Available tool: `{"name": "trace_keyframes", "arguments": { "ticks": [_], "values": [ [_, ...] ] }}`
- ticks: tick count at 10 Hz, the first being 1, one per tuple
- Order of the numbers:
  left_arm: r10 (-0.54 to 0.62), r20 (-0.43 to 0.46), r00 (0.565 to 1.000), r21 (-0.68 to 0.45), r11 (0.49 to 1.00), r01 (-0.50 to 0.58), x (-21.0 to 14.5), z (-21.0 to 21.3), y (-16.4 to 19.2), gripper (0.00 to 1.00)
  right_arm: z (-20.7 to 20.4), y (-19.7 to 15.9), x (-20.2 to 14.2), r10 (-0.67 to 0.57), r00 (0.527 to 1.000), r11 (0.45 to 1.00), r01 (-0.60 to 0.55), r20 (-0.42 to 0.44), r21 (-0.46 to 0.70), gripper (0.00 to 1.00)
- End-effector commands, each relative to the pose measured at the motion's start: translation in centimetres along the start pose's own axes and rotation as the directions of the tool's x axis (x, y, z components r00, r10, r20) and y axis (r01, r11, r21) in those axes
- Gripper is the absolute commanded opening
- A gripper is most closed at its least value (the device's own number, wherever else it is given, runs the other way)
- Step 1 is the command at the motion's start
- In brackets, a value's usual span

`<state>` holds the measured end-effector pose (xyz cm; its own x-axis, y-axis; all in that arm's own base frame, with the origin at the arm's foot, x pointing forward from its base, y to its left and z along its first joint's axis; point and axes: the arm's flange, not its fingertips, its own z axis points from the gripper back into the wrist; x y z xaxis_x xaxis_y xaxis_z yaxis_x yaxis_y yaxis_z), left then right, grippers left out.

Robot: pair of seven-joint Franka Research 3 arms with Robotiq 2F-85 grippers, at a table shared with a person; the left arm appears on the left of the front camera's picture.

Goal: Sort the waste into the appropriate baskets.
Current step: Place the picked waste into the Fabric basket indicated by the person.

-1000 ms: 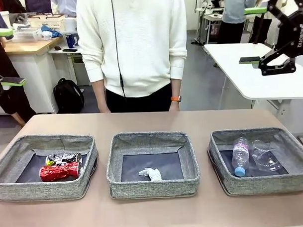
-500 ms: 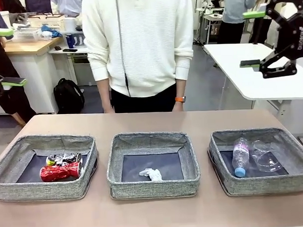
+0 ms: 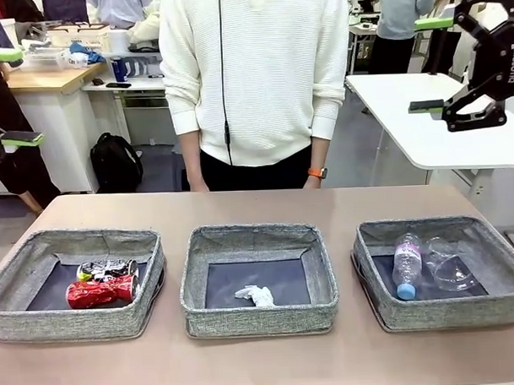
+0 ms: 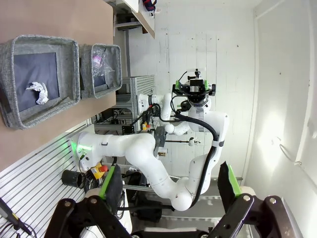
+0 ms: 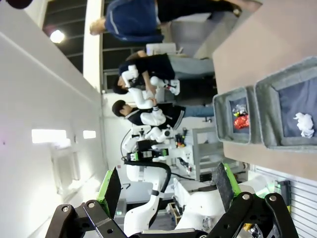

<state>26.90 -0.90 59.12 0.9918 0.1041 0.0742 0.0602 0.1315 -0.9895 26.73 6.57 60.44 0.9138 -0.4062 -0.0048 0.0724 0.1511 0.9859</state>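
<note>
Three grey baskets sit in a row on the table. The left basket holds a dark printed can and a red can. A paper ball lies in the middle basket. In the right basket are a clear bottle and a clear cup. My left gripper hangs high at the left edge, open and empty. My right gripper is high at the right, also open and empty. The left wrist view shows the paper ball; the right wrist view shows the cans.
A person in a white sweater stands at the table's far edge, arms down. A strip of bare brown table runs in front of the baskets. A white table stands behind at the right.
The person has stepped toward the right. Both grippers stay high and open, and the waste in the baskets has not moved.
</note>
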Motion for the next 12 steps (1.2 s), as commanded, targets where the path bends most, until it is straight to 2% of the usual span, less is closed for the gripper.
{"name": "trace_keyframes", "arguments": {
  "ticks": [1, 12],
  "values": [
    [-0.018, -0.013, 1.0, 0.002, 1.0, 0.018, -0.08, 0.27, 0.09, 1.0, -0.33, 0.4, -0.11, -0.019, 1.0, 1.0, 0.019, -0.001, 0.023, 1.0],
    [-0.018, -0.013, 1.0, 0.002, 1.0, 0.018, -0.08, 0.27, 0.09, 1.0, -0.33, 0.4, -0.11, -0.019, 1.0, 1.0, 0.019, -0.001, 0.023, 1.0]
  ]
}}
